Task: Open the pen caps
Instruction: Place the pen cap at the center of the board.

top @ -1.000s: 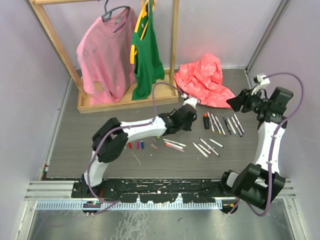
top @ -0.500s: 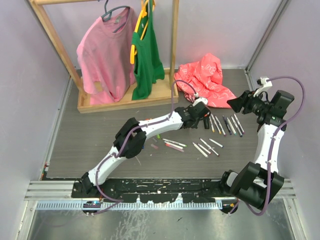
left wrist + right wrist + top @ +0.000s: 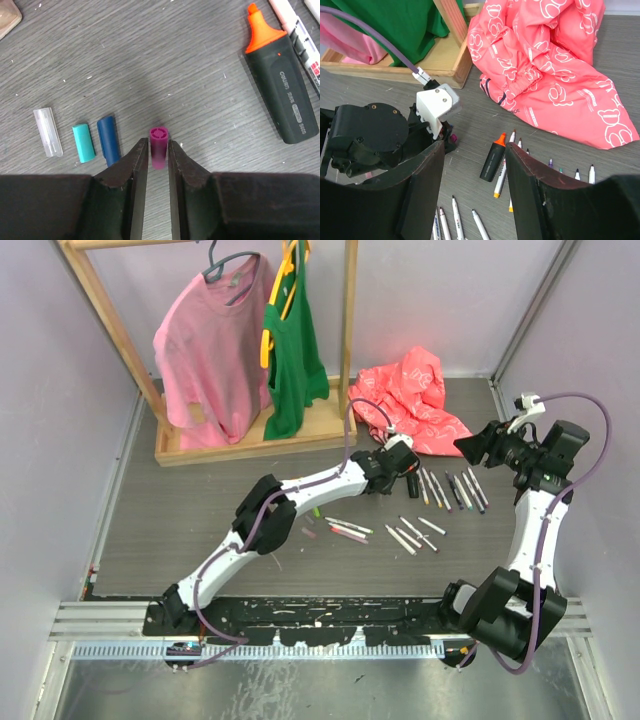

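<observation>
Left gripper (image 3: 158, 145), newly stretched beside the highlighter (image 3: 285, 95), narrowly flanks a magenta cap (image 3: 159, 137) the overhead view hides, grip uncertain; right gripper (image 3: 475, 150) gapes empty.

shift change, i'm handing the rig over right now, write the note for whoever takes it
Grippers: left gripper has its jaws narrowly apart around the magenta cap; whether it grips it cannot be told. The right gripper is open, empty and raised off to the right.
Things: clear cap, teal cap and blue cap lie in a row left of the magenta one. The black highlighter is to its right, with the pens beyond.
Done: highlighter tip bare, several caps loose.
Left: check each pen for a cap; too small to tell from above.
</observation>
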Controlling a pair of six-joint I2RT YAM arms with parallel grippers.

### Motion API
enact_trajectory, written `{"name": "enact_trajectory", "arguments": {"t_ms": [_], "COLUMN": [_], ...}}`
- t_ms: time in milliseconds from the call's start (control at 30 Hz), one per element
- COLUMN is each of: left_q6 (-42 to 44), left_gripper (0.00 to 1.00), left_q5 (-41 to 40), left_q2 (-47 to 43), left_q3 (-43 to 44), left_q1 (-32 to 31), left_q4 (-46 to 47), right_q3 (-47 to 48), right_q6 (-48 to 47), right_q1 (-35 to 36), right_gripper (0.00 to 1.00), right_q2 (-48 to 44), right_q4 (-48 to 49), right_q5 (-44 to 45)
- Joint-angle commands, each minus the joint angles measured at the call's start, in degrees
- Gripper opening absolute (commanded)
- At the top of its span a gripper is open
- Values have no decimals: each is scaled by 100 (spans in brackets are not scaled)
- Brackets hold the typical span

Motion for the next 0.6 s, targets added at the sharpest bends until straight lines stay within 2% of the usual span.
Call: {"name": "enact_trajectory", "arguments": {"t_ms": [0, 200, 333, 433, 567], "left_q6": [91, 144, 183, 277, 319], "left_gripper": [28, 35, 36, 40, 50], "left_q5": [7, 102, 497, 1126, 1946], "left_q2": [2, -119, -666, -1643, -3190], "left_q3": [285, 293, 5, -877, -2778], "left_q1": [63, 86, 80, 62, 30], "left_q4": [-2, -21, 111, 816, 2224], "right_q3": [-41, -46, -50, -14, 157], "right_q6": [20, 7, -45, -283, -769], "right_q1": [-9, -13, -18, -45, -69], "right_gripper": [57, 58, 58, 60, 66], "right_q2": [-240, -306, -428, -568, -812], "right_q4": [280, 270, 263, 113, -341], "right_q5": [-79, -58, -4, 79, 314]}}
